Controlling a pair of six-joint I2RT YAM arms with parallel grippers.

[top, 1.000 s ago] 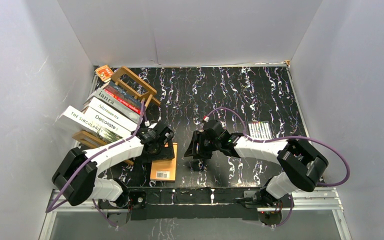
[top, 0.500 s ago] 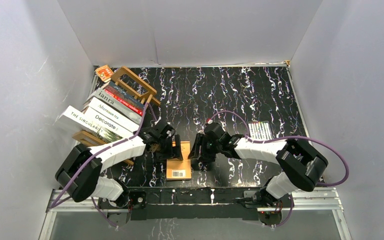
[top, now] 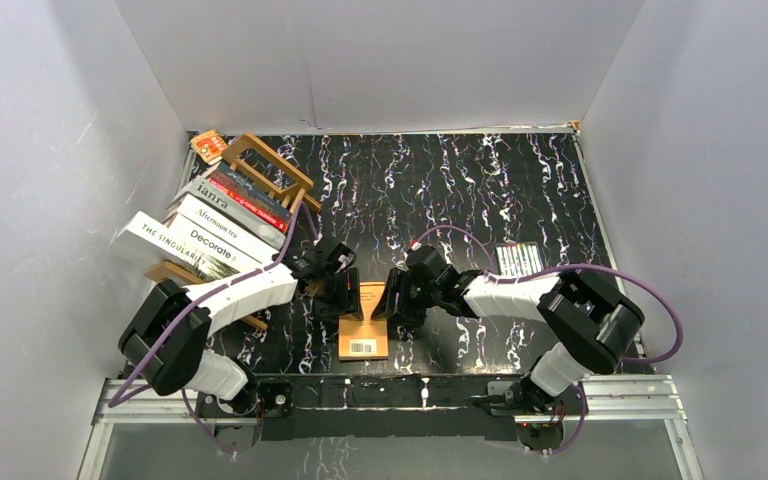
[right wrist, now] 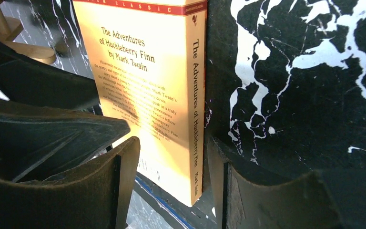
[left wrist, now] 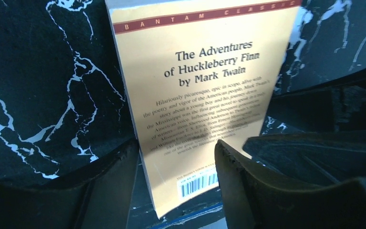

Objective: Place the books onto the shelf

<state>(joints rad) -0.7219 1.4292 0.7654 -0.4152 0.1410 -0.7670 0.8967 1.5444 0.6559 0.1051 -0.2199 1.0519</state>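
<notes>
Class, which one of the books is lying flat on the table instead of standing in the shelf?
The orange paperback, Huckleberry Finn, back cover up on the table; the other books sit spine-up along the shelf.

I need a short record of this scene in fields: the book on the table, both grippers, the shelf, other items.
loose book: orange paperback, flat on the table, back cover up
left gripper: open, jaws astride the book's left edge
right gripper: open, jaws astride its spine edge
shelf: far left, other books leaning in a row on it
other: marker pack, right side
</notes>
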